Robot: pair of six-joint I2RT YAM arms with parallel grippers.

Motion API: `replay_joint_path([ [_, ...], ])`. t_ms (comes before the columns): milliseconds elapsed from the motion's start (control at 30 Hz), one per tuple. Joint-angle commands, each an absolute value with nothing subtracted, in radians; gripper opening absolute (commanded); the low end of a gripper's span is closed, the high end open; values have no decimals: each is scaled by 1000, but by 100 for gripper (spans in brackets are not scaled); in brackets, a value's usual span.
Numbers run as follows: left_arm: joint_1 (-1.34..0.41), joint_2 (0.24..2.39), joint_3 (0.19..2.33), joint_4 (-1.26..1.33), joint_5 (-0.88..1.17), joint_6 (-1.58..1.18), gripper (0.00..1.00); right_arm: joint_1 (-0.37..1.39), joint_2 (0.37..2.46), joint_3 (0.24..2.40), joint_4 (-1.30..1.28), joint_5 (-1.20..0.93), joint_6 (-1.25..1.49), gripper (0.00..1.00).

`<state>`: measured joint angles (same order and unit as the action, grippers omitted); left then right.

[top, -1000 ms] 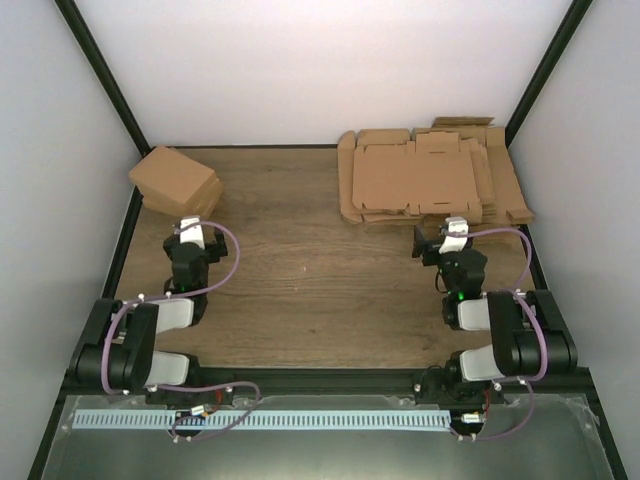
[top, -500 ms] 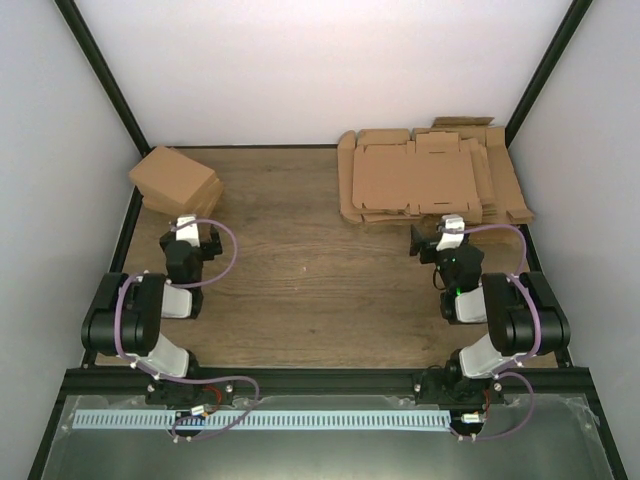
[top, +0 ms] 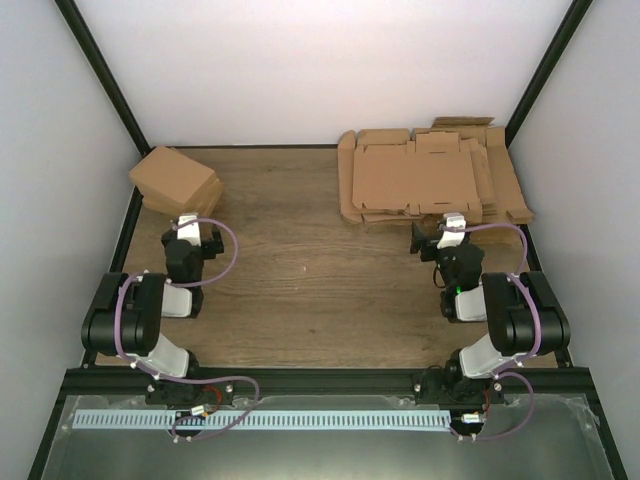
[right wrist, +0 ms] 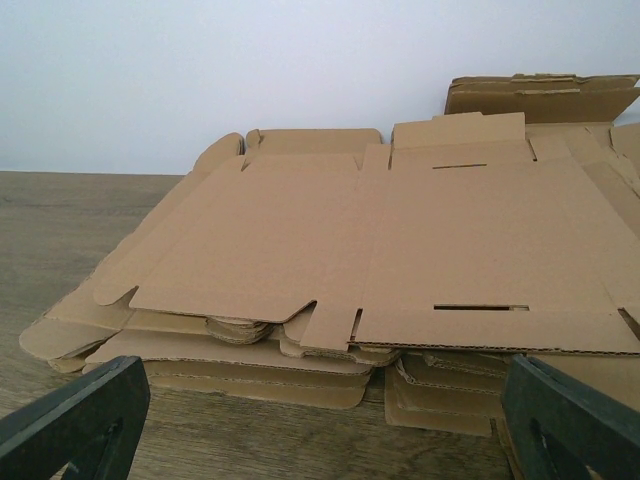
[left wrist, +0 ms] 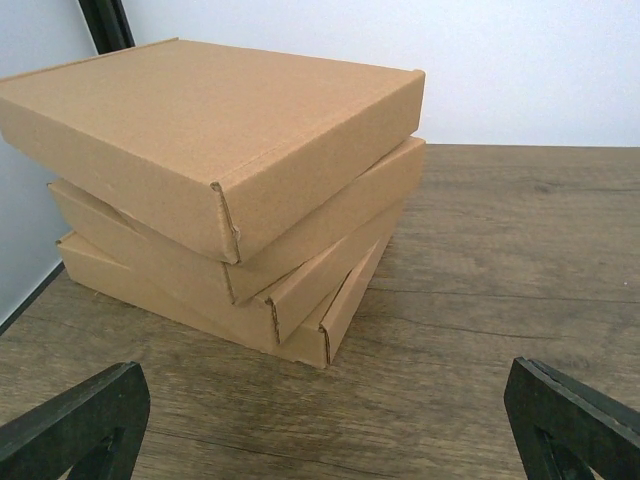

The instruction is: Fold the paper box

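Now both arms folded back at near edge of table (top: 310, 280). Left gripper (left wrist: 322, 425): jaws wide apart, empty, facing stack of folded boxes (left wrist: 220, 170) in rear-left corner; top box skewed over those beneath. Right gripper (right wrist: 322, 425): jaws wide apart, empty, facing pile of flat tabbed sheets (right wrist: 380, 250) at rear right. Neither gripper touches cardboard. Task's paper box: cannot tell it apart from cardboard in the two piles.

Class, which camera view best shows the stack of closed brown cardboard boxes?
The left wrist view: the stack of closed brown cardboard boxes looms large at upper left and middle, layers distinct. The top external view shows the stack small; the right wrist view misses it.
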<state>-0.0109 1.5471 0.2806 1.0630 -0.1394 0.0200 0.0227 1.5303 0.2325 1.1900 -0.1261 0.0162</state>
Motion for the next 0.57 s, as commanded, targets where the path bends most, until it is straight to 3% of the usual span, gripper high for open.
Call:
replay_joint_path([
  [0, -8, 1544, 293, 1117, -117, 16, 100, 12, 1532, 255, 1206, -106, 14, 100],
  [533, -8, 1543, 293, 1117, -118, 17, 100, 12, 1534, 258, 1202, -105, 12, 100],
])
